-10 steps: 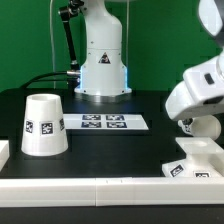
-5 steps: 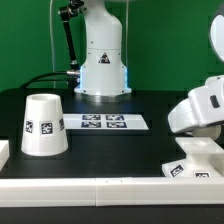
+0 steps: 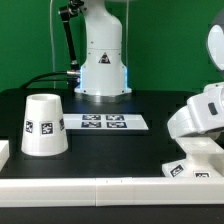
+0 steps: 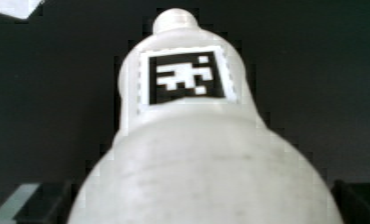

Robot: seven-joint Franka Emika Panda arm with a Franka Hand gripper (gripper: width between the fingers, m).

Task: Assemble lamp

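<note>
The white round bulb (image 4: 191, 150) fills the wrist view, its square marker facing the camera. It sits between my dark fingers (image 4: 36, 203), and my gripper (image 4: 196, 205) is shut on it. In the exterior view my gripper (image 3: 203, 138) is low at the right, right behind the square sloped lamp base (image 3: 190, 160), and the hand hides the bulb there. The white cone shade (image 3: 43, 125) stands wide end down at the exterior view's left, apart from the gripper.
The marker board (image 3: 104, 122) lies flat mid-table in front of the robot's pedestal (image 3: 102, 70). A white ledge (image 3: 90, 187) runs along the front edge. A green backdrop stands behind.
My hand has dropped lower, down behind the lamp base. The bulb that showed under it is now hidden. The shade and base have not moved.
</note>
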